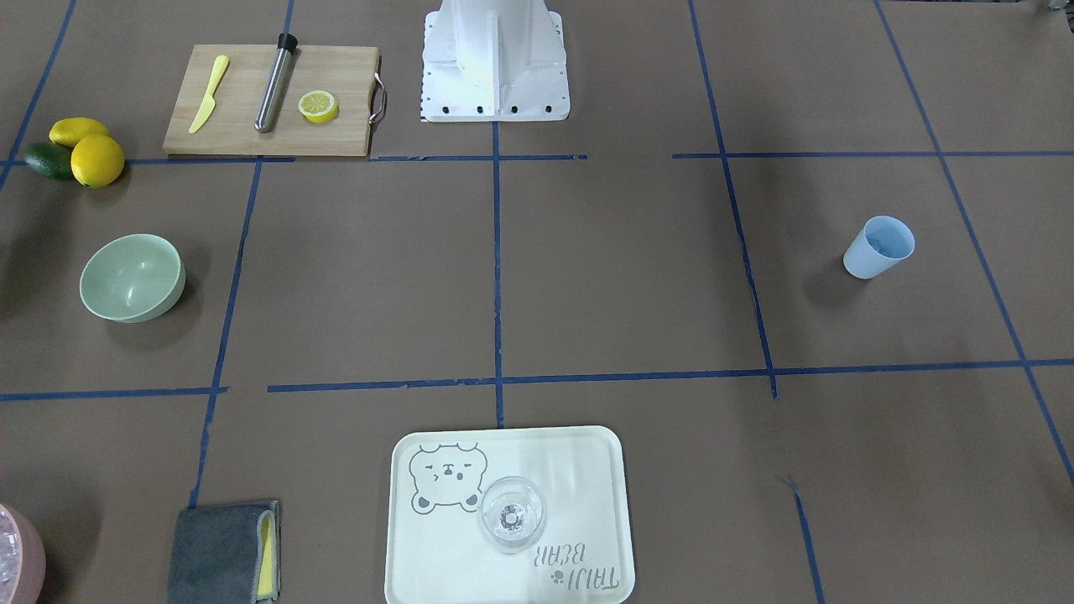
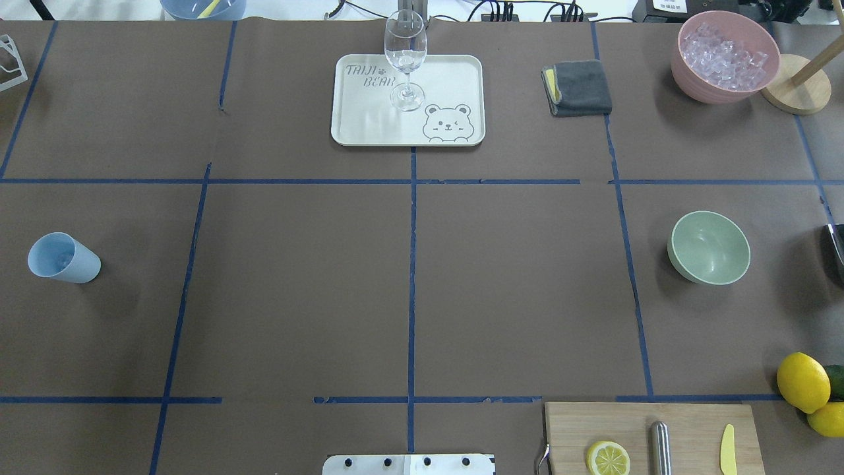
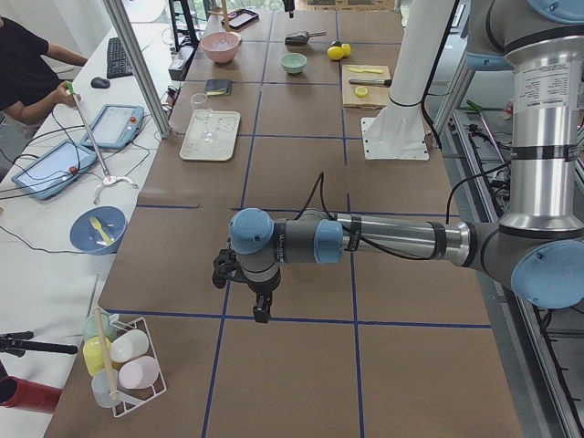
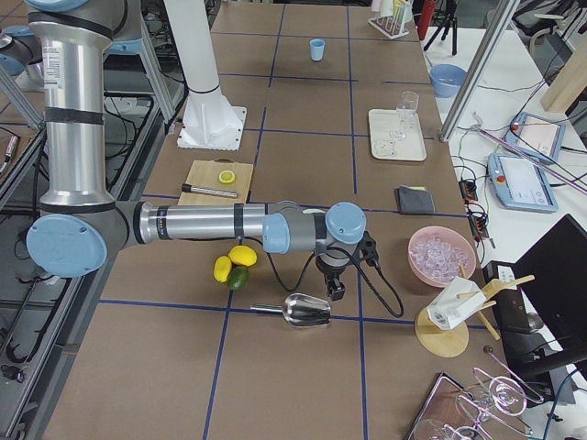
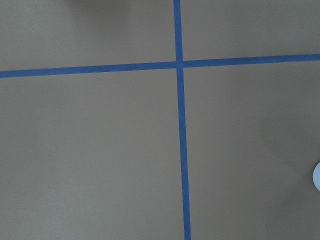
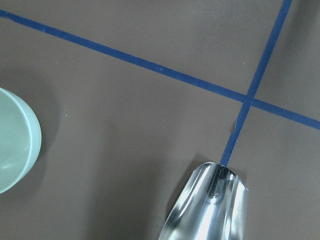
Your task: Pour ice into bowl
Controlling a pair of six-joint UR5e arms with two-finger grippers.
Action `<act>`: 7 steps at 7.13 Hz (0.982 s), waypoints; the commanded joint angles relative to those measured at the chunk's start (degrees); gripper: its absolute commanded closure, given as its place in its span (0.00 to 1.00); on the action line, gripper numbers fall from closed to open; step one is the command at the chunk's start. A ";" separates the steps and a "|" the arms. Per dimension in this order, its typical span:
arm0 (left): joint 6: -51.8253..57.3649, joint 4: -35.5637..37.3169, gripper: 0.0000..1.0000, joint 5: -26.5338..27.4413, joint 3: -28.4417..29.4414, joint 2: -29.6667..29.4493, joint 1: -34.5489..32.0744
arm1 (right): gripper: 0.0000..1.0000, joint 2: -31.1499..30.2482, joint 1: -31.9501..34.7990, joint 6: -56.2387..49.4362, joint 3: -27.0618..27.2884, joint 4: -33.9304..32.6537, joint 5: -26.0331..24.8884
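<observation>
1. Desk (image 2: 297,297): brown top, gridded with blue tape.
2. Right arm (image 4: 202,223): stretched low across the right end of the desk. The right claw (image 4: 337,293) points down, just above the scoop. It shows only in the side view, and it is released. Nothing is seen in it.
3. Left arm (image 3: 392,239): at the far opposite end, left claw (image 3: 262,315) pointing down over bare desk near the cup (image 2: 62,258). That claw is likewise released.
4. Pink tub (image 2: 699,89): far right corner, holding the ice.
5. Bowl (image 2: 709,247): mint green, upright, empty, on the right side between tub and robot.
6. Scoop (image 4: 307,312): metal, lying flat beyond the bowl at the right edge. Its long axis runs near to far, handle toward the robot, mouth toward the tub.
7. Ice (image 2: 725,53): clear cubes heaped in the tub, none in the bowl.

Judgement: the right arm is much the nearer. Ice lies farther out than its claw, the bowl just inward and the scoop directly below, so grasping the handle looks like the first move.
</observation>
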 commanded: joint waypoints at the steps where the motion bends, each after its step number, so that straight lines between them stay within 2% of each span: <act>1: 0.52 -0.09 0.00 -0.16 0.03 -0.62 -1.06 | 0.00 0.14 0.00 -0.07 0.59 0.01 0.30; 4: 0.61 -0.27 0.00 0.36 -1.01 -0.01 -1.15 | 0.00 0.23 0.00 0.27 0.69 0.01 -0.05; 5: 0.87 -0.44 0.00 0.36 0.72 -0.01 -1.07 | 0.00 1.01 -0.44 2.10 1.29 0.01 -0.31; 6: 0.96 -0.53 0.00 0.45 0.30 -0.27 -1.07 | 0.00 1.19 -2.10 10.65 2.34 0.18 -0.05; 7: 0.44 -0.97 0.00 0.54 1.17 -1.31 -0.89 | 0.00 1.10 -4.64 13.17 3.48 1.40 -0.05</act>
